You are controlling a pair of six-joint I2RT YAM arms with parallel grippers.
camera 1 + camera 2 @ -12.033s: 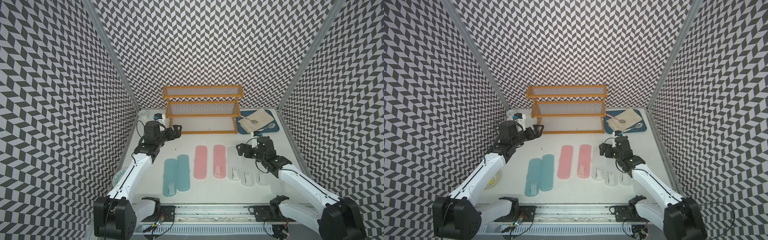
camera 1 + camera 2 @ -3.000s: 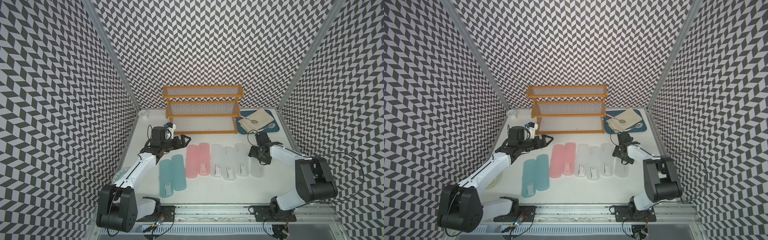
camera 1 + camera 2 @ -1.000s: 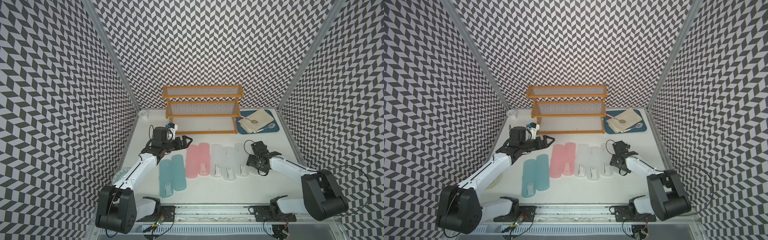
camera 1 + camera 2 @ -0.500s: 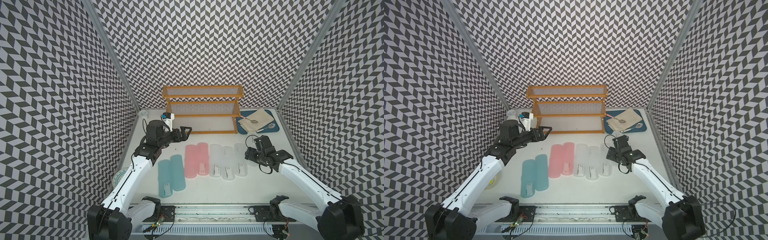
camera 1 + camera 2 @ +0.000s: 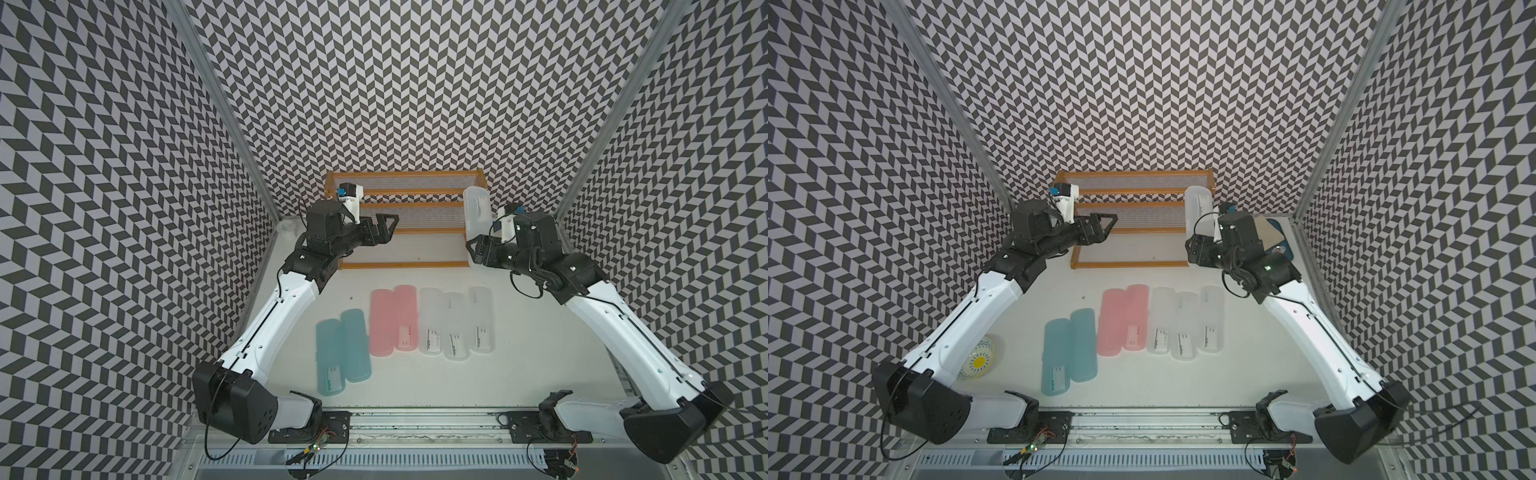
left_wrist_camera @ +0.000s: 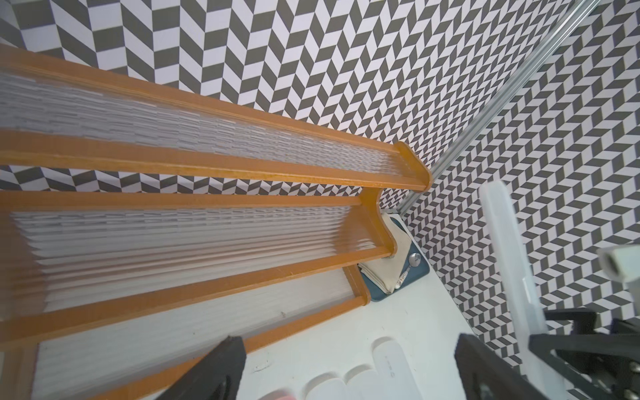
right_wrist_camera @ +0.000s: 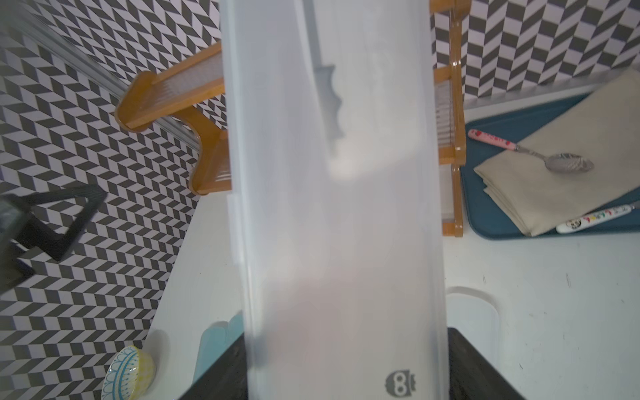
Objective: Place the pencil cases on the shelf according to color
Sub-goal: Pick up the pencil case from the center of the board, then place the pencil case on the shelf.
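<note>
We note right gripper (image 5: 474,249) clamped on white case (image 5: 476,210) at shelf's (image 5: 405,192) 3 o'clock end, left gripper (image 5: 390,227) spread empty.

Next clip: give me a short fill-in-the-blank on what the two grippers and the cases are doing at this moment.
1. The right gripper holds a ___ case.
2. The left gripper is ___ and holds nothing.
3. Next to the teal cases lie two ___ cases.
4. Every tier of the shelf is ___.

Missing words: white; open; pink; empty
</note>
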